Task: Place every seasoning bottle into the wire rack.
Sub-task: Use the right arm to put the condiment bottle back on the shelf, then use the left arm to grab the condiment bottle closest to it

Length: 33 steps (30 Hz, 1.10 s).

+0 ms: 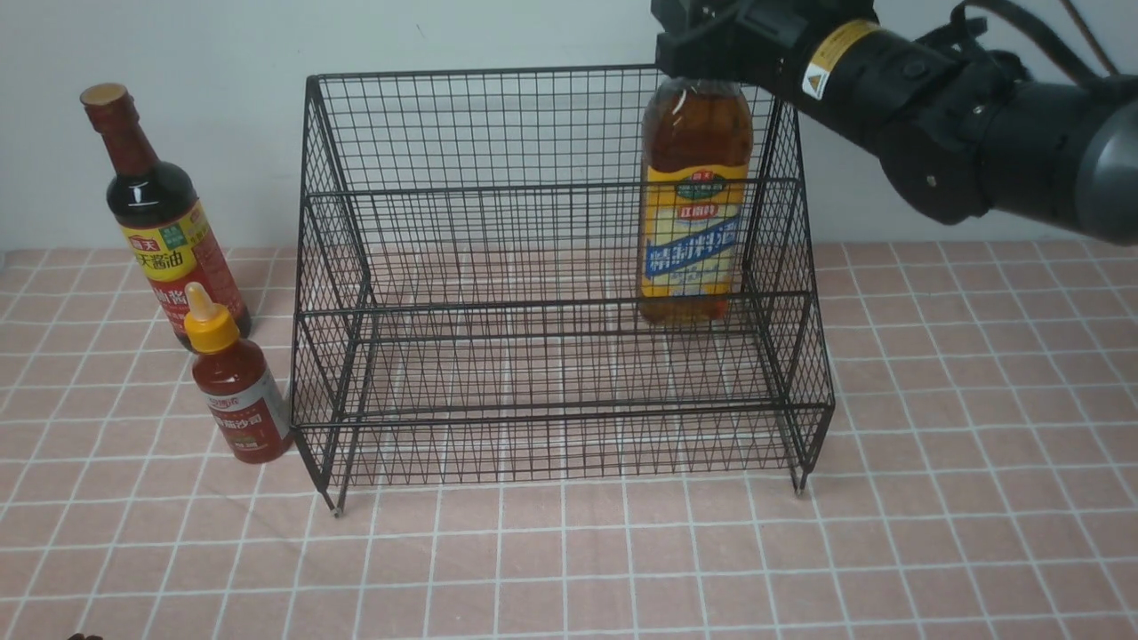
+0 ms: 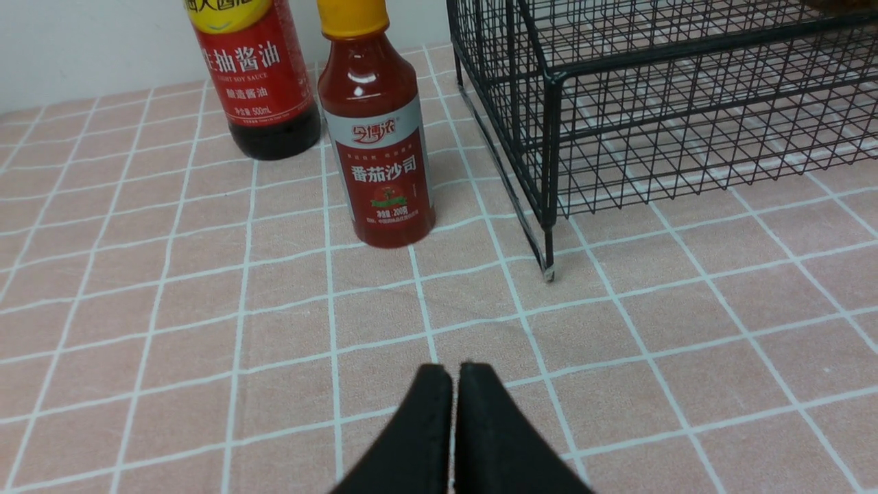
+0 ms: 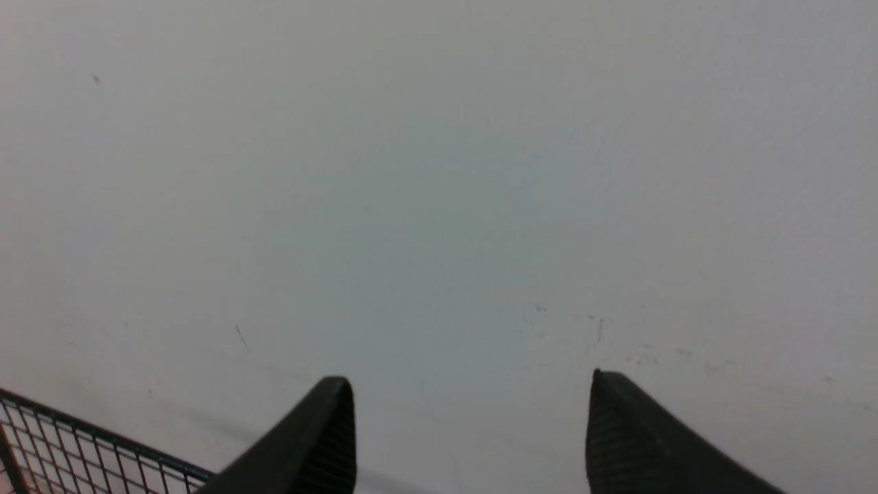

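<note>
While the pink checked tablecloth (image 1: 569, 569) covers the whole surface, the black wire rack (image 1: 551, 187) fills its middle, standing on thin legs with its tall back toward the pale wall (image 1: 178, 53) and its lower step on the near side.

From the upper right the right arm (image 1: 933, 116) reaches in over the rack's far right corner. Below its end the large amber bottle (image 1: 696, 204), with a yellow and blue label, stands upright inside the rack on the far, upper step at the right end. Its top is hidden behind the arm.

Outside the rack, to its left, the tall dark soy-sauce bottle (image 1: 164, 222) stands upright on the cloth close to the wall. Just beside it on the near side stands the small red sauce bottle (image 1: 240, 391) with its yellow nozzle cap, upright and near the rack's near left leg without touching it.

The right gripper (image 3: 466, 377) is released: its two fingers are spread wide, with only bare wall between them. The left gripper (image 2: 453, 370) is clenched, with its fingertips pressed together on nothing, low over the cloth nearer than the red sauce bottle.
</note>
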Each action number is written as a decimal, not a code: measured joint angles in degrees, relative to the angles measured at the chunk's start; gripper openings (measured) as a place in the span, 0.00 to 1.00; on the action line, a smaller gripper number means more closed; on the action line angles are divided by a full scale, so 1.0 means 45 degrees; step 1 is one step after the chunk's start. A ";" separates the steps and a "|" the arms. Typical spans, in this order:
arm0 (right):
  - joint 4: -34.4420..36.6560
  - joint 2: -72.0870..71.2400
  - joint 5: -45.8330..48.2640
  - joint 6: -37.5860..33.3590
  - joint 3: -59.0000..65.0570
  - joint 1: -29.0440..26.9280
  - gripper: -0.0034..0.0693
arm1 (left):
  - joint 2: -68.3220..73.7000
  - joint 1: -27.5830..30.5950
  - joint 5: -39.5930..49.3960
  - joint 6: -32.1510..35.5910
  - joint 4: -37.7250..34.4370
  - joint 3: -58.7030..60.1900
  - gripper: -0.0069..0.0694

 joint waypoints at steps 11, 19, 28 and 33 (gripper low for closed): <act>-0.0112 -0.2742 0.3854 0.0134 0.0000 0.0053 0.67 | 0.0000 0.0000 0.0004 0.0000 0.0000 0.0000 0.08; -0.0811 -0.7996 1.2125 -0.0053 0.0000 0.0053 0.24 | 0.0000 0.0000 0.0004 0.0000 0.0000 0.0000 0.08; 0.1806 -1.3818 1.6948 -0.1068 0.1140 0.0053 0.03 | 0.0000 0.0000 0.0004 0.0000 0.0000 0.0000 0.08; 0.2466 -1.7216 1.5141 -0.1068 0.4290 0.0053 0.03 | 0.0000 0.0000 0.0004 0.0000 0.0000 0.0000 0.08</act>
